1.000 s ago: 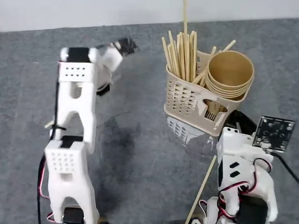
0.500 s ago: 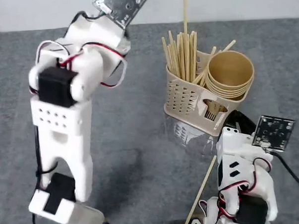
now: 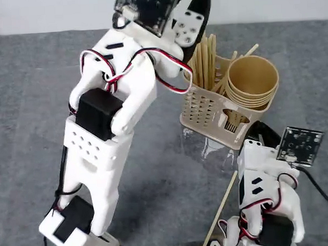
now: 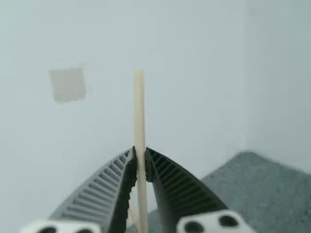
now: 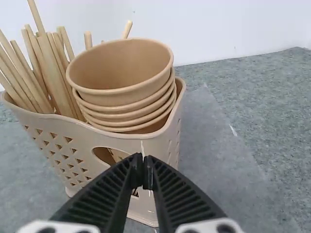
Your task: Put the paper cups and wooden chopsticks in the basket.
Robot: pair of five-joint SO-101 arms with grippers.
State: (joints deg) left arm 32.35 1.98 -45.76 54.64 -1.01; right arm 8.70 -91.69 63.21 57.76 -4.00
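Grey mat (image 3: 31, 80), basket (image 3: 207, 107); L gripper (image 4: 140, 158) pinching chopstick (image 4: 139, 107)

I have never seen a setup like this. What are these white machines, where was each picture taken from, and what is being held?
These are two small robot arms on a grey mat. The high view looks down from a fixed camera. It shows the left arm standing tall beside a beige basket and the right arm folded up near it. The basket holds a stack of paper cups and a bundle of wooden chopsticks. A loose chopstick lies on the mat by the right arm.

The other two pictures come from a camera on each arm's wrist, looking along its claw. The left claw is shut on a single chopstick. The right claw is shut, with the basket just in front of it.
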